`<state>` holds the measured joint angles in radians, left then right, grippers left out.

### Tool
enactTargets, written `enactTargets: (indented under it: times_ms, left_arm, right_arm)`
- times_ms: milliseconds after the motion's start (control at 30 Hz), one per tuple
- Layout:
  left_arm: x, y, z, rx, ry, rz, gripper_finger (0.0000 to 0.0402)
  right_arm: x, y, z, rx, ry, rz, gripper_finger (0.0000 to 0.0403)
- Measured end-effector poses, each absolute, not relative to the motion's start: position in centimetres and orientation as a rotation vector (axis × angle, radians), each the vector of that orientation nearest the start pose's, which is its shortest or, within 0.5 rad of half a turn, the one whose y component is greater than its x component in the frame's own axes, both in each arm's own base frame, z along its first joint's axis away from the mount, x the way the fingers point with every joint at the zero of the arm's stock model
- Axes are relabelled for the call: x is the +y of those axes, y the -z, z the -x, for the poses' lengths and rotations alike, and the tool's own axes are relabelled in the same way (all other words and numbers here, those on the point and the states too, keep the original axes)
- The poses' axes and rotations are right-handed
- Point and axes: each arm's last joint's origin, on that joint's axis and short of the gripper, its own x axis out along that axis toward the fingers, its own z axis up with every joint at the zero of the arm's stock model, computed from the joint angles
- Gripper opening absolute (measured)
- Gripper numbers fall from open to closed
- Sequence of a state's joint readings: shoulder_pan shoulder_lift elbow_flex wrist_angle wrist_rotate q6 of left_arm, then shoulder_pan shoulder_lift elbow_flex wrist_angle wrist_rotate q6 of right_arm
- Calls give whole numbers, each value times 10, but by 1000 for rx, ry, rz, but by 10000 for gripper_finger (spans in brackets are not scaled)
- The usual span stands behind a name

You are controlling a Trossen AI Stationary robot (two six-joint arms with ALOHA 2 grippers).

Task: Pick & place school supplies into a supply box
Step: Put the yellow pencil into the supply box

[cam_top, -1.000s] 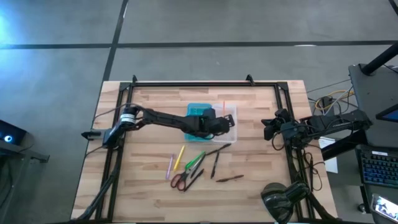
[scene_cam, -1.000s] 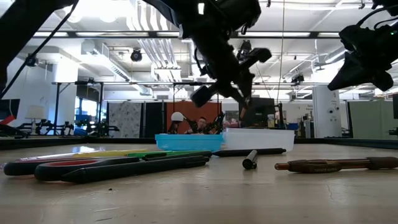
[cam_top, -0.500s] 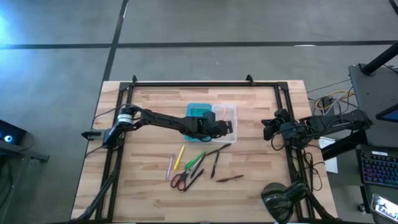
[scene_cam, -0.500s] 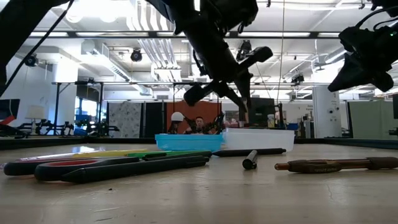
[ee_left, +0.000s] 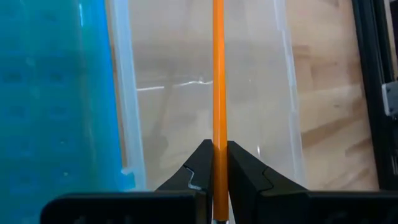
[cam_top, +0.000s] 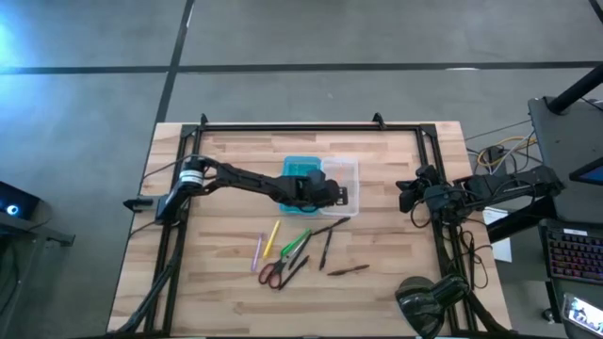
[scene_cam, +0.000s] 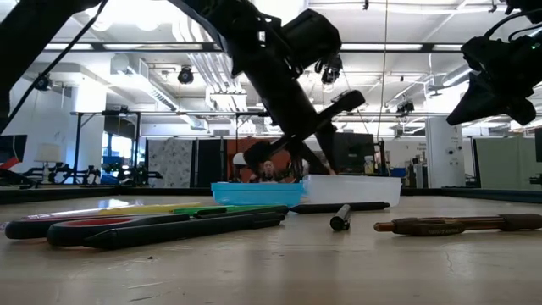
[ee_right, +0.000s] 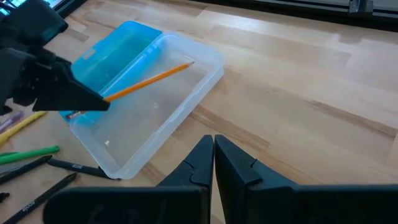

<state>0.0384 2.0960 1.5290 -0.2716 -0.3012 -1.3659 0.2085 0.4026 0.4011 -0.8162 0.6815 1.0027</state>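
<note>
left wrist view — an orange pencil [ee_left: 218, 93] is pinched between the left gripper [ee_left: 217, 163] fingers.
it is held low over the clear half of the supply box [ee_right: 163, 118]; the right gripper [ee_right: 214, 155] is seen closed, empty, off at the table's edge.

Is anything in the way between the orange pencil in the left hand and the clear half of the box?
Nothing visible. The left hand grips the orange pencil directly above the open clear half of the supply box, whose floor looks bare beneath it.

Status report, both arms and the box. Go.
Left gripper shut on orange pencil, angled over the supply box's clear half. Right gripper shut, empty, parked at the table's right edge. Remaining supplies lie near the box; path clear.
</note>
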Motion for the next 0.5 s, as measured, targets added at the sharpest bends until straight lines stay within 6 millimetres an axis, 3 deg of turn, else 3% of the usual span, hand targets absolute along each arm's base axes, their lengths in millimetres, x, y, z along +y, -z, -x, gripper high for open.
enactTargets:
  times_ms: [333,500]
  left_arm:
    - [26,-167,-452,429,-783,1180,13]
    - [27,-166,-452,414,-785,1166,41]
  right_arm:
    - [0,-201,-86,443,757,-584,9]
    - [0,-200,-86,444,757,-583,9]
